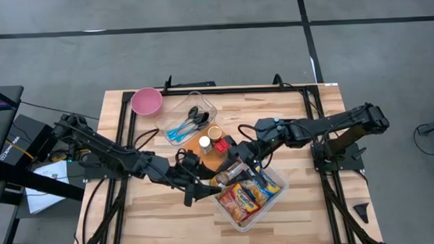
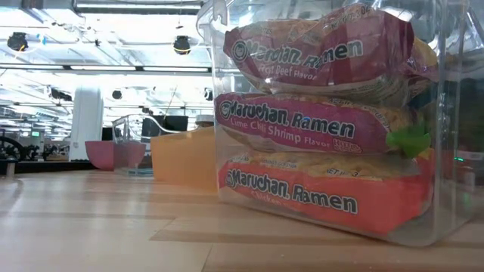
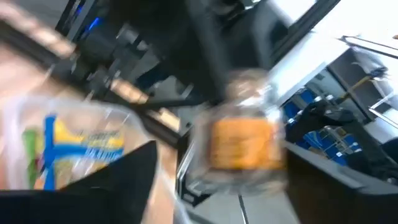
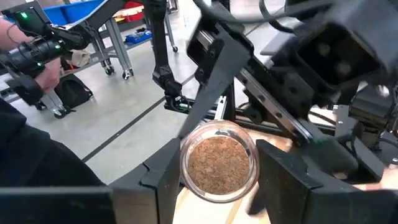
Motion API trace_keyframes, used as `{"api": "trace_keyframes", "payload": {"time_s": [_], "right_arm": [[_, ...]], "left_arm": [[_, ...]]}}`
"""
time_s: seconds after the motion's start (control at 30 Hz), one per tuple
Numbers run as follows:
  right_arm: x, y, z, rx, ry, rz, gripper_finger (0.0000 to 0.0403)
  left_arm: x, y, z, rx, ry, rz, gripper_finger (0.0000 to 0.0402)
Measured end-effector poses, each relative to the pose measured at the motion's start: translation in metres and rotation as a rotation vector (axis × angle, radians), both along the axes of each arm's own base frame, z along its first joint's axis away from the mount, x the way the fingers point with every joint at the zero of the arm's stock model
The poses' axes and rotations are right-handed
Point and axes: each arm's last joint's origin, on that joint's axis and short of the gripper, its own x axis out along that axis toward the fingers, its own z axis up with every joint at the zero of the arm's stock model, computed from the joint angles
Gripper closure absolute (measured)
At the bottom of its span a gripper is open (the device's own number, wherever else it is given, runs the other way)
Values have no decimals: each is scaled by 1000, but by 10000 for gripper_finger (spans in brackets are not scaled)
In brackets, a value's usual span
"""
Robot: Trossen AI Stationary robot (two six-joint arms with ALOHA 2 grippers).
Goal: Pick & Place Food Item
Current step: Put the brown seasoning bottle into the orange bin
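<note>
Sitting on the wooden table (image 1: 296,119), the clear plastic ramen-packet bin (image 1: 274,200) has both arms reaching in over it. Beside its rim, the right gripper (image 4: 217,171) clamps a clear spice jar (image 4: 219,162); the left gripper (image 1: 199,193) spreads wide, empty.

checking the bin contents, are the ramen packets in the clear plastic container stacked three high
Yes, the low view shows three ramen packets stacked inside the clear plastic container.

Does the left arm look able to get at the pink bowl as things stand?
Probably yes: the pink bowl sits uncovered on the left gripper's side, and the right arm is nowhere near it.
</note>
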Motion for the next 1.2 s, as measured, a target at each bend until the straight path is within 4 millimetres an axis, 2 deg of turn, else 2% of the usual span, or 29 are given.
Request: {"api": "trace_keyframes", "payload": {"time_s": [0.1,0.17,0.33,0.43,0.6,0.7,0.8,0.93,0.97,1.07,1.2], "right_arm": [[-1,0,-2,-5,25,0,234],[-2,-1,-5,-12,60,-1,234],[-4,-2,-13,-34,138,-1,234],[-5,-4,-14,-36,154,-5,234],[-3,-13,-14,-33,161,-33,234],[-1,-22,-15,-8,179,-69,234],[0,-29,-14,9,181,-96,234],[3,-38,-12,52,176,-136,234],[3,-41,-12,62,178,-155,234],[5,-51,-11,100,188,-237,234],[6,-63,-11,182,218,-352,234]], "left_arm": [[-1,0,-7,-42,83,-12,35],[-2,-1,-13,-67,146,-48,14],[-11,-13,-25,-156,311,-170,35],[-23,-28,-32,-225,444,-235,64],[-54,-55,-45,-276,666,-280,132],[-71,-66,-52,-249,761,-274,190],[-80,-66,-54,-189,786,-229,260],[-90,-52,-49,-65,785,-173,367],[-93,-46,-46,-34,785,-154,383],[-107,-25,-33,58,749,-64,390],[-134,9,-11,184,663,77,400]]}}
